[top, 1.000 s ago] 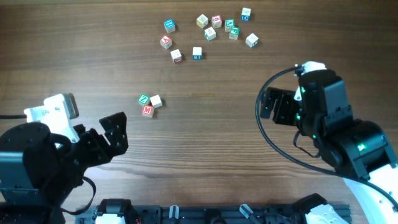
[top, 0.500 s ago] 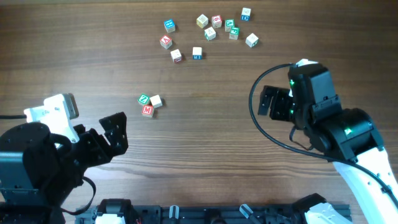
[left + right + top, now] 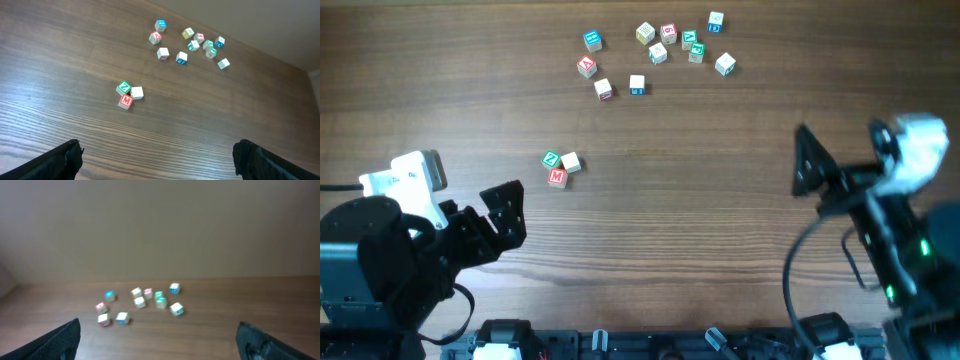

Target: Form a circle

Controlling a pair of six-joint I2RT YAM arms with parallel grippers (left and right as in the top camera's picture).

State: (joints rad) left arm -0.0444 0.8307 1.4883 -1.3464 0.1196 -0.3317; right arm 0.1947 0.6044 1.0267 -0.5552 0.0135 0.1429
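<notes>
left gripper: wide open, empty
right gripper: same, holding nothing
small wooden letter cubes: loose scatter, no ring yet

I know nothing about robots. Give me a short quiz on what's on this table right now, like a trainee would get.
1. How many blocks make up the small cluster nearest the left gripper? A two, B three, C five.
2. True or false: the far blocks already form a closed circle.
3. What is the right gripper holding?
Key: 1 B; 2 false; 3 nothing, its jaws are open.
</notes>
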